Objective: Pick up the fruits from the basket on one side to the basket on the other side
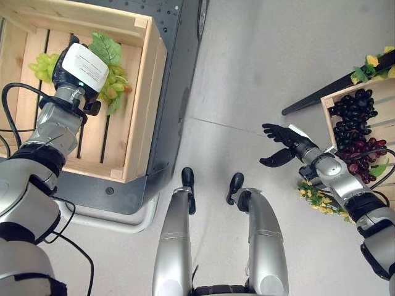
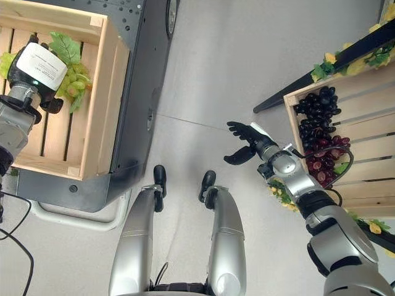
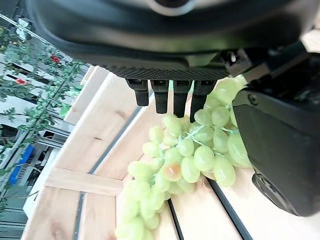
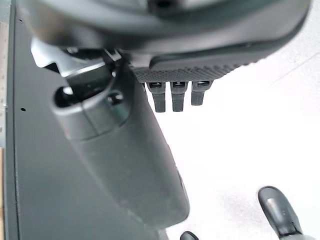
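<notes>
While the left hand (image 1: 79,71) is hovering at ten o'clock over the wooden crate (image 1: 145,105), its fingers are hanging straight above the green grapes (image 3: 185,160), apparently about to grasp them. Right hand (image 1: 282,143), at three o'clock, is waiting with fingers spread beside the dark grapes (image 1: 355,114).

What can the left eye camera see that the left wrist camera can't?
The left eye view alone shows the wooden crate of dark purple grapes on the robot's right and the right hand, open, above the pale grey floor. The left wrist view alone shows the left hand's fingers straight, just above the fruit, and green leafy plants with red dots beyond the crate. Both show the bunch of green grapes lying in the slatted light wooden crate, with the left hand over it.
</notes>
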`<state>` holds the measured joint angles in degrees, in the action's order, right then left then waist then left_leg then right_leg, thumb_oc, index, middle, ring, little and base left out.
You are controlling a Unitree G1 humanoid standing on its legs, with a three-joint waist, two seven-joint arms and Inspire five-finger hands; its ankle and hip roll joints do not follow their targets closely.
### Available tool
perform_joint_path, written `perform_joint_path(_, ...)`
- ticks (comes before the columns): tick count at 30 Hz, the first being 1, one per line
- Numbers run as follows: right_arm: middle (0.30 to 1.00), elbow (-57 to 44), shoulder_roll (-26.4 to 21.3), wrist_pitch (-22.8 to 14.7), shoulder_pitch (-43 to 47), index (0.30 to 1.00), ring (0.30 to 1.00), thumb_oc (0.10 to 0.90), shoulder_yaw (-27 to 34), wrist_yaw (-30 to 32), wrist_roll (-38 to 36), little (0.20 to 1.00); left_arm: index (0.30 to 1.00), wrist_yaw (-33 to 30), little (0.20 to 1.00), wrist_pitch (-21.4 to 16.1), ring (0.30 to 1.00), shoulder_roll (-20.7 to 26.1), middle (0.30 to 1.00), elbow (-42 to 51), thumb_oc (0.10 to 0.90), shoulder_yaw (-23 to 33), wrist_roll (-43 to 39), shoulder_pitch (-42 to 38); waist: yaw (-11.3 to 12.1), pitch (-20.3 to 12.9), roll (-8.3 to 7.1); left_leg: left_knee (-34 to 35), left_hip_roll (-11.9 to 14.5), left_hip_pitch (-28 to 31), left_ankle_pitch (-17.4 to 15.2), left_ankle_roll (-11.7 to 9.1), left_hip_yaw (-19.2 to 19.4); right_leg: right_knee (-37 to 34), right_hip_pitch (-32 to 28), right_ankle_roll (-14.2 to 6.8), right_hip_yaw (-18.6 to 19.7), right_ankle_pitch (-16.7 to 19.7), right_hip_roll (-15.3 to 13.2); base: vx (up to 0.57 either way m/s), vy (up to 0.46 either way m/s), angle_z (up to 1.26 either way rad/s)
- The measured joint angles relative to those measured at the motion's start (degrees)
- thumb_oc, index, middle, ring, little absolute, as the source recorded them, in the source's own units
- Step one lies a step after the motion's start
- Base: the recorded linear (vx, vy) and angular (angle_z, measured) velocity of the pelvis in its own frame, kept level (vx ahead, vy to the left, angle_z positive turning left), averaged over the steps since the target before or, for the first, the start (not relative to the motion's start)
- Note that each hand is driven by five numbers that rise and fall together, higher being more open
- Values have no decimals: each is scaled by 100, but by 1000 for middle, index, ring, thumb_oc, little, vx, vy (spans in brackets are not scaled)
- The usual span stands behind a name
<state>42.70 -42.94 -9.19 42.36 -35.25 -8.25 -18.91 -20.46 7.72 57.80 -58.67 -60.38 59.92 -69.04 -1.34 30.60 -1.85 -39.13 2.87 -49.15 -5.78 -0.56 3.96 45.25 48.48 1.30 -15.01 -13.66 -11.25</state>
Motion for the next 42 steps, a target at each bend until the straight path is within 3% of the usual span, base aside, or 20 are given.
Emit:
perform_joint_path(11, 900, -76, -99, 0, 8, 900, 900, 800, 4, -3, 1, 900, 900, -1561, 900, -746, 900, 268, 900, -55, 800, 5, -7, -120, 2, -3, -12, -118, -3, -239, -47, 74, -1, 6, 161, -56, 2, 33, -13, 0, 0, 0)
perform_joint_path(19, 900, -234, -107, 0, -7, 900, 900, 800, 5, -5, 2, 900, 900, -2120, 900, -1141, 900, 376, 900, -38, 800, 50, -46, -137, -16, -4, -25, -214, -17, -356, -79, 127, 2, 75, 248, -82, 14, 49, -53, 0, 0, 0)
perform_joint_path(23, 900, -252, -112, 0, -13, 900, 900, 800, 6, -5, 2, 900, 900, -2137, 900, -1295, 900, 375, 900, -35, 800, 115, -371, -137, -24, -3, -33, -233, -26, -432, -74, 138, 7, 77, 324, -91, 19, 54, -68, 0, 0, 0)
perform_joint_path(28, 900, -259, -115, 1, -4, 900, 900, 800, 6, -7, 0, 900, 900, -1420, 900, -1197, 900, 375, 900, -21, 800, 166, -464, -142, -40, -5, -36, -229, -24, -429, -74, 138, 11, 71, 323, -96, 22, 57, -68, 0, 0, 0)
perform_joint_path(34, 900, -257, -117, 0, 101, 900, 900, 800, 2, -7, -9, 900, 900, -695, 900, -1212, 900, 369, 900, 30, 800, 261, -1305, -152, -70, -5, -37, -209, -13, -417, -59, 127, 9, 63, 323, -96, 20, 57, -59, 0, 0, 0)
perform_joint_path(35, 900, -256, -118, 0, 104, 900, 900, 800, 2, -7, -18, 900, 813, -572, 813, -1223, 813, 363, 813, 33, 742, 268, -1370, -189, -79, -5, -37, -201, -12, -414, -55, 130, 10, 61, 323, -96, 19, 57, -58, 0, 0, 0)
perform_joint_path(36, 900, -251, -121, 0, 104, 900, 900, 800, 2, -7, -38, 900, 335, -398, 335, -1260, 335, 363, 335, 72, 424, 288, -1448, -232, -83, -5, -37, -193, -11, -413, -54, 132, 10, 57, 324, -95, 18, 57, -58, 0, 0, 0)
perform_joint_path(37, 900, -247, -121, 0, 104, 900, 900, 800, 2, -7, -71, 900, 300, -308, 300, -1301, 300, 360, 300, 82, 400, 288, -1507, -277, -81, -6, -37, -181, -11, -412, -51, 135, 11, 50, 324, -95, 18, 57, -57, 0, 0, 0)
perform_joint_path(42, 900, -258, -121, 0, 118, 900, 900, 800, 1, -7, -184, 900, 300, 322, 300, -1739, 300, 339, 300, 210, 400, 278, -1824, -577, -100, -6, -37, -68, -6, -386, 0, 146, 96, -36, 324, -117, 28, 74, -64, -2, -2, 1)
